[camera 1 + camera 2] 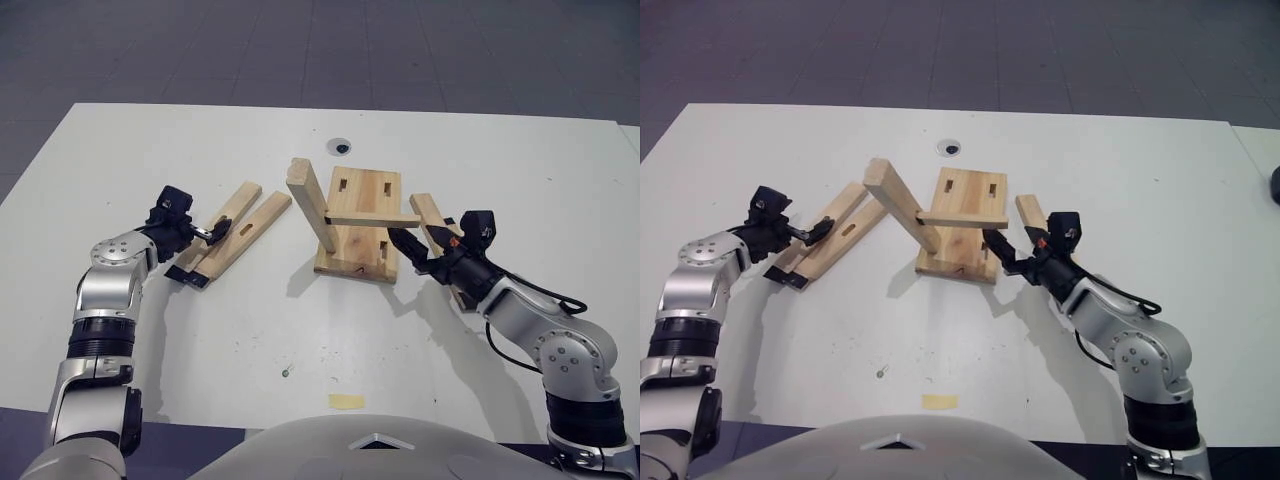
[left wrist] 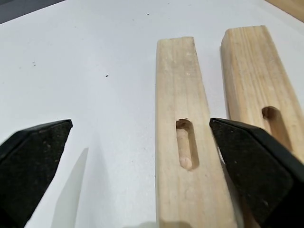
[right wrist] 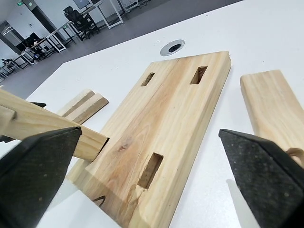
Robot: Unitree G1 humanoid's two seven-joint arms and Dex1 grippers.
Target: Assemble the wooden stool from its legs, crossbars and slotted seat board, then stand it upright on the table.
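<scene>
The slotted seat board [image 1: 365,190] lies flat mid-table. One leg [image 1: 308,200] stands tilted in a slot at its left edge, and a crossbar [image 1: 372,218] juts from that leg over the board. Two more legs [image 1: 232,228] lie side by side to the left. My left gripper [image 1: 205,234] is open at the middle of the left one; the left wrist view shows one slotted leg [image 2: 185,142] between its fingers [image 2: 33,161]. A loose leg [image 1: 432,213] lies to the right of the board. My right gripper [image 1: 406,242] is open at the board's right edge, below the crossbar's free end [image 3: 90,142].
A round cable hole [image 1: 341,147] sits in the white table [image 1: 150,150] behind the board. A strip of yellow tape [image 1: 346,401] and a small dark speck [image 1: 285,374] lie near the front edge.
</scene>
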